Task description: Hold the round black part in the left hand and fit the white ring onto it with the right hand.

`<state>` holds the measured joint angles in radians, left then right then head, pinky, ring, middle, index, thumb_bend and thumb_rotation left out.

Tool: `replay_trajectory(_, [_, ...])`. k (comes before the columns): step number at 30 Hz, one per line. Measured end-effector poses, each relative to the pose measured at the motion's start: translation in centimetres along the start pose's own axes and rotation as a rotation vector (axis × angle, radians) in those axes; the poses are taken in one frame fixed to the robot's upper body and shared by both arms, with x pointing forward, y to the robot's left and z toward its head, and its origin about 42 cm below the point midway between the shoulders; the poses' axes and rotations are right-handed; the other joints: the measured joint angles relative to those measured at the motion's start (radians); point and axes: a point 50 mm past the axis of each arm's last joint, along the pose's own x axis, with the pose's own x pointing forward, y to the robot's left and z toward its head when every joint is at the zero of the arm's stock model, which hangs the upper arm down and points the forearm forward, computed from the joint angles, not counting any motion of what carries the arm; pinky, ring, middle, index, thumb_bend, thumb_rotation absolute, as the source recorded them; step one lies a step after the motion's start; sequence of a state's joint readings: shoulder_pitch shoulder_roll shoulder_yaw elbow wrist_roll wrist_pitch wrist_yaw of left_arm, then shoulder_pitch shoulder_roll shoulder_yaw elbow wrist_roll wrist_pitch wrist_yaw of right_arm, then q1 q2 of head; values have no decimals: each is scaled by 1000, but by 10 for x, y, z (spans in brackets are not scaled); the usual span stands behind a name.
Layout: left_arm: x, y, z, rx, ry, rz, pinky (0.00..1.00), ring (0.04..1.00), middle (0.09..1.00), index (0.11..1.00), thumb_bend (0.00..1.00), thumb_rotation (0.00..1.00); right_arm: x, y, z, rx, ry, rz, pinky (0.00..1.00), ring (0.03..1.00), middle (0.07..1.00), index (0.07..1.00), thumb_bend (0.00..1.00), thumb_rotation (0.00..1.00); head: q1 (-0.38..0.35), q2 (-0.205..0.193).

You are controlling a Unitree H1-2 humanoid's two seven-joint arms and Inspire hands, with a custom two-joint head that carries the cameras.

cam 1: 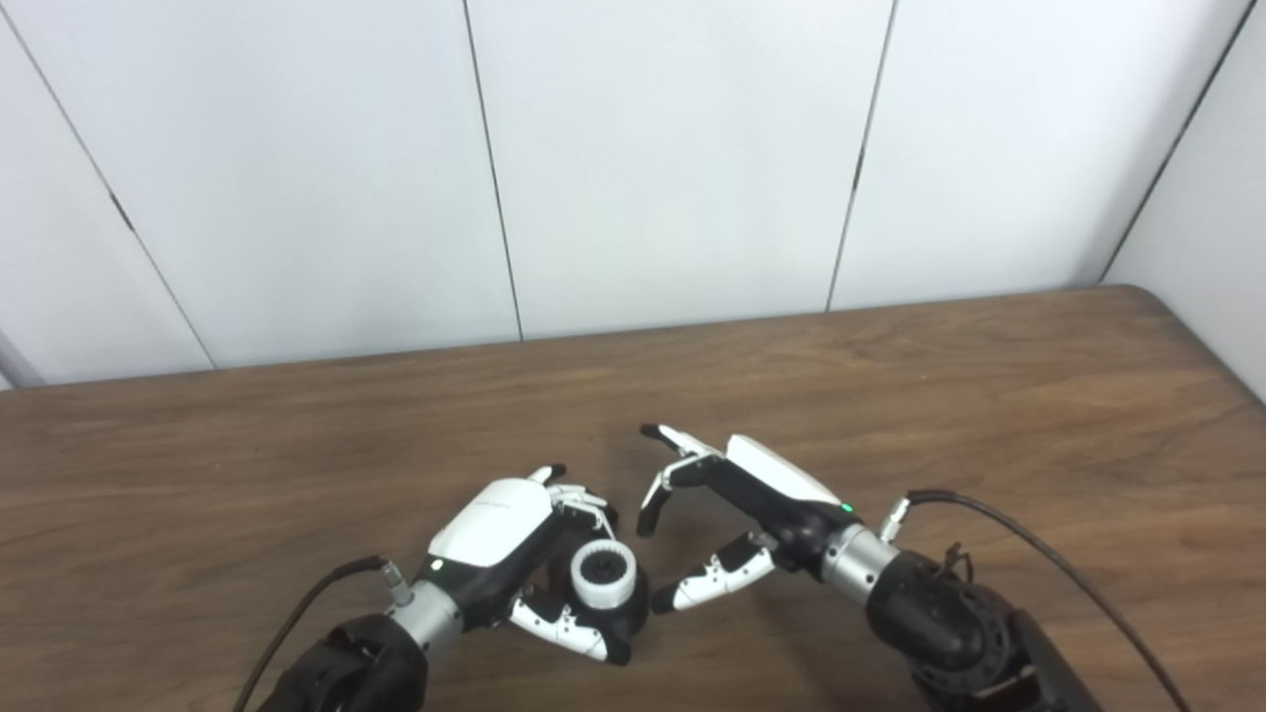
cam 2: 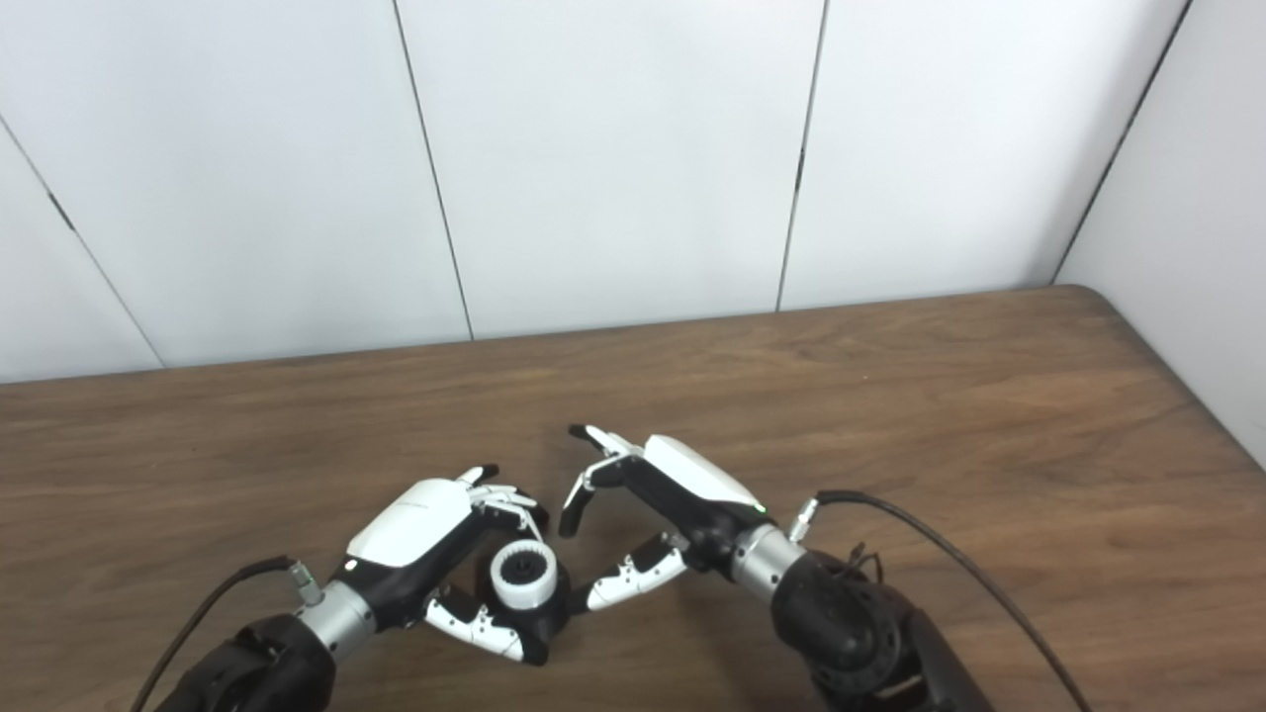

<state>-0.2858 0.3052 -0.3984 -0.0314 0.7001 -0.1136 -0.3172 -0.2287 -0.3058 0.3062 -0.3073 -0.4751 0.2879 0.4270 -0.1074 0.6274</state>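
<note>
My left hand (cam 1: pixel 514 554) is shut on the round black part (cam 1: pixel 623 608), low on the table near the front edge. The white ring (cam 1: pixel 603 576) sits on top of that part, its toothed black centre facing up. Fingers curl behind the part and the thumb (cam 1: pixel 564 625) wraps under its front. My right hand (cam 1: pixel 722 514) hovers just right of it, open, with its fingers (cam 1: pixel 668 465) spread above and the thumb (cam 1: pixel 712 581) reaching toward the part's right side; nothing is in it. The same scene shows in the right eye view, with the ring (cam 2: pixel 524 578) and right hand (cam 2: pixel 653 504).
The brown wooden table (cam 1: pixel 989 396) stretches back to white wall panels. Black cables (cam 1: pixel 1029 554) trail from both wrists over the table near the front edge. The table's right edge runs close to the side wall.
</note>
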Motion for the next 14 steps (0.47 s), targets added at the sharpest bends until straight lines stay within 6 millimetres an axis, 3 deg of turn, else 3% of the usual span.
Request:
replay_trajectory(10, [-1,0,-2,-5,2,2,1000,863,796,482,507,55,-7,-12,2,7,25,23,1000,1000,1000,912,1000,441,5,-3])
replay_trajectory(14, [0,0,-4,-9,6,3,1000,867,798,482,508,55,-20,-31,-9,8,50,-24,1000,1000,1000,925,1000,463,8,-6])
